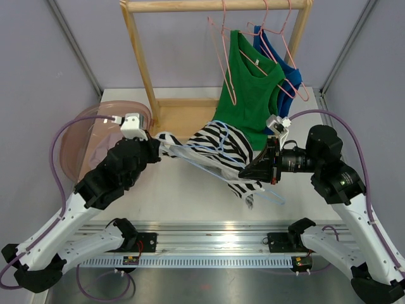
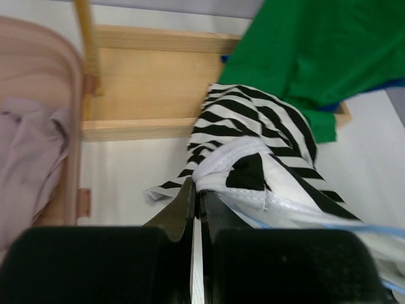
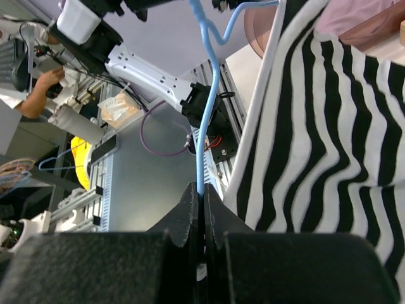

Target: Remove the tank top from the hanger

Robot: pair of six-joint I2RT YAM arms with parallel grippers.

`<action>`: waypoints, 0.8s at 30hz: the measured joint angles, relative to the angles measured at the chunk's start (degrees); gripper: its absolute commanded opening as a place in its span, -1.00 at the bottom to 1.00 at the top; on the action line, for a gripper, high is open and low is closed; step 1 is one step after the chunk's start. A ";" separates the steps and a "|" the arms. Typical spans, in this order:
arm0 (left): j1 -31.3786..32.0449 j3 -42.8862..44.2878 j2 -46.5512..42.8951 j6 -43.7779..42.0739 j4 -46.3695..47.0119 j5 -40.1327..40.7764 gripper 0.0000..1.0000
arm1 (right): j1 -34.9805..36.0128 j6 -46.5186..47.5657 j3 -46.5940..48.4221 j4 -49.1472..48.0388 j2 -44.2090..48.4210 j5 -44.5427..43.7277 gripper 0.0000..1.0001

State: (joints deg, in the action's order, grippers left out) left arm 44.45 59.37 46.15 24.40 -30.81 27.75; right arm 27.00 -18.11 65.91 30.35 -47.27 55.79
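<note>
A black-and-white striped tank top [image 1: 223, 152] hangs stretched between my two grippers above the table, still partly on a light blue wire hanger [image 1: 209, 163]. My left gripper [image 1: 159, 143] is shut on the top's white-edged strap [image 2: 231, 163]. My right gripper [image 1: 248, 171] is shut on the blue hanger wire [image 3: 201, 152], with the striped cloth [image 3: 329, 145] draped beside its fingers.
A wooden rack [image 1: 209, 6] stands at the back with pink hangers [image 1: 223, 57], a green top [image 1: 253, 88] and a blue garment [image 1: 285, 69]. A pink translucent bin [image 1: 88, 136] with grey cloth [image 2: 28, 158] sits at the left.
</note>
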 measured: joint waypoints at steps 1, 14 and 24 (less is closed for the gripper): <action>0.07 0.61 -0.24 1.05 -1.68 2.51 -1.00 | 0.00 0.74 -0.55 0.00 0.50 0.31 -1.00; -0.55 8.50 0.63 9.92 -15.98 10.71 -1.00 | 0.00 5.14 -7.41 -9.94 4.48 4.42 -1.00; -2.64 2.91 -0.87 9.44 -13.38 0.28 -1.00 | 0.11 -5.40 -17.20 -41.33 3.63 -3.91 -1.00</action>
State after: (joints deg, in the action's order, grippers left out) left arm 41.80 62.28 45.28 33.85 -44.18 28.03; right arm 27.11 -23.51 48.71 -10.98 -43.64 51.88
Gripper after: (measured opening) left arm 0.012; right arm 0.037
